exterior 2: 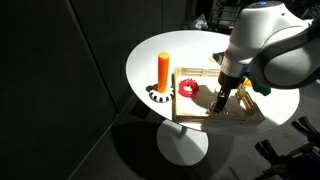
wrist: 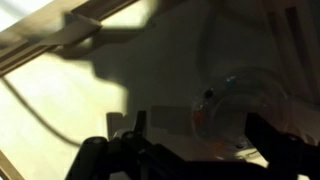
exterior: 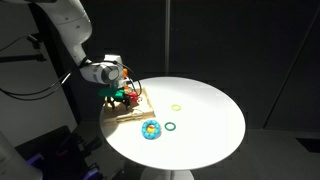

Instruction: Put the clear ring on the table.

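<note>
In the wrist view the clear ring [wrist: 232, 108] lies on the wooden peg board [wrist: 60, 110], in deep shadow. My gripper [wrist: 200, 135] is open and low over it, with one dark finger to the left of the ring and the other at its right edge. In both exterior views the gripper [exterior: 122, 92] [exterior 2: 222, 97] hangs down onto the board [exterior: 135, 108] [exterior 2: 215, 105], which lies on the round white table [exterior: 210, 110] [exterior 2: 150, 50]. The clear ring is not discernible in either exterior view.
On the table are a yellow ring [exterior: 176, 107], a green ring [exterior: 171, 126] and a blue and yellow ring stack [exterior: 150, 130]. An orange cylinder [exterior 2: 163, 68] stands in a black and white ring [exterior 2: 158, 96]. A red ring [exterior 2: 187, 88] lies on the board.
</note>
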You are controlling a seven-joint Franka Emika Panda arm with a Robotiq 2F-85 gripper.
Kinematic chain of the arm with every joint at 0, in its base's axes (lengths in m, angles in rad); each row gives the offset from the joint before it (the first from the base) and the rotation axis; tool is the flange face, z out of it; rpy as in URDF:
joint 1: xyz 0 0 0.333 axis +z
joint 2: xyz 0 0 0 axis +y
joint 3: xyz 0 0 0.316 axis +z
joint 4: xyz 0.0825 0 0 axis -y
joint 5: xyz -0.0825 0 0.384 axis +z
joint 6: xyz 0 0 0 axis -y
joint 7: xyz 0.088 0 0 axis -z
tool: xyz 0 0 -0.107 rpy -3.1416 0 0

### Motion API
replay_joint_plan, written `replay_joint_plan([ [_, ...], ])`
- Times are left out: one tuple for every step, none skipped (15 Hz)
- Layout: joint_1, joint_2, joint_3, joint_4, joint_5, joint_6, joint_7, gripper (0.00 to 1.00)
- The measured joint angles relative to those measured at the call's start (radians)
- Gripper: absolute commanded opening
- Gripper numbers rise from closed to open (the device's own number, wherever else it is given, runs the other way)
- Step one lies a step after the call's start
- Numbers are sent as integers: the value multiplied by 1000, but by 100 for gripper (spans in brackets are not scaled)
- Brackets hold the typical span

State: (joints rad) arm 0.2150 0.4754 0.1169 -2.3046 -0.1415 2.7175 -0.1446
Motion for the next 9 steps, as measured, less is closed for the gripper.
replay_joint_plan([
  [5,5,-3,5,-7,0,6,66],
  [11,10,-5,10,-11,0,9,58],
  [17,15,-8,14,-15,0,14,49],
  [23,17,-9,18,-20,0,21,43],
  [28,16,-10,23,-23,0,27,34],
  [33,16,-10,28,-24,0,33,26],
  [35,15,-11,33,-25,0,39,19],
  [36,14,-12,38,-25,0,42,10],
  [36,14,-15,43,-25,0,45,3],
])
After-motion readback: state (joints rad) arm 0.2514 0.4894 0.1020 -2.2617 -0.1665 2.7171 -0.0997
